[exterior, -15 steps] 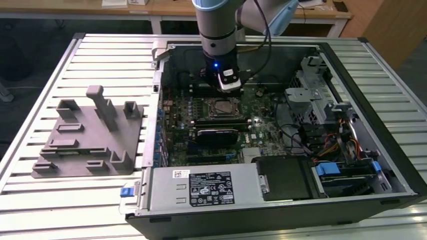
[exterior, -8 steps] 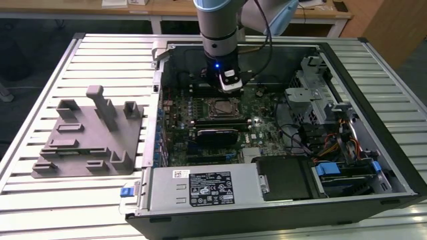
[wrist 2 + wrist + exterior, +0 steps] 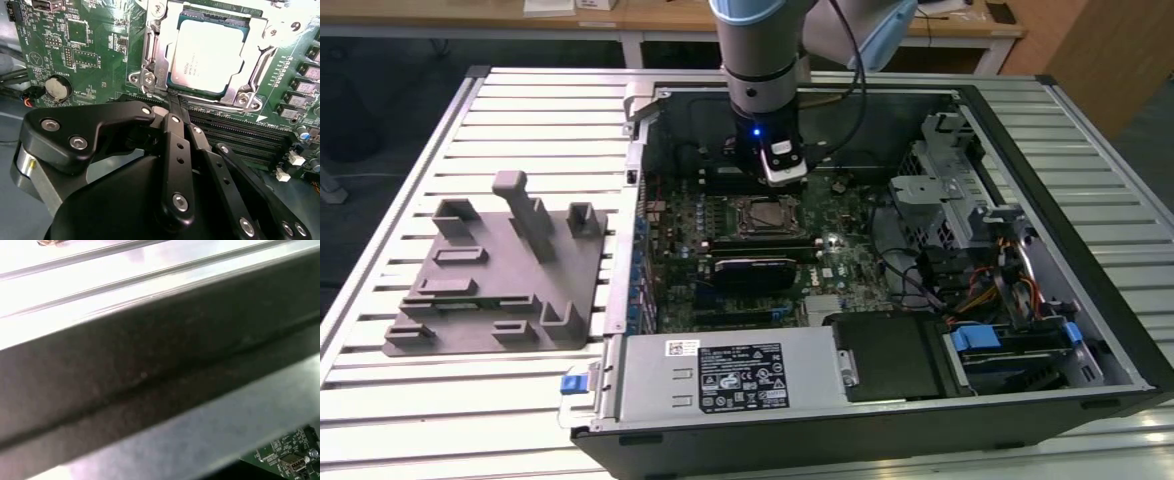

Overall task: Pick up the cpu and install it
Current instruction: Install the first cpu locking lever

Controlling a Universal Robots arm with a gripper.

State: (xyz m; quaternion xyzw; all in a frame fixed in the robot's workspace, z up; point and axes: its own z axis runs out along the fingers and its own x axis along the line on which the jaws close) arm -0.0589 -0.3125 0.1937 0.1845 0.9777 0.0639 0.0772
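Note:
The cpu (image 3: 210, 50) lies flat inside the metal socket frame (image 3: 150, 60) on the green motherboard, silver top facing up. In the exterior view the cpu (image 3: 765, 214) sits mid-board in the open computer case. My gripper (image 3: 174, 99) hovers just beside the socket's edge, its black fingers (image 3: 172, 150) pressed together with nothing between them. In the exterior view the gripper (image 3: 782, 180) hangs just beyond the socket, towards the case's far wall.
A grey holder (image 3: 494, 265) stands on the slatted table at the exterior view's left. The power supply box (image 3: 727, 375) fills the case's near side, and a drive cage (image 3: 947, 190) and cables the right. The case wall (image 3: 150, 375) passes close by in the first wrist view.

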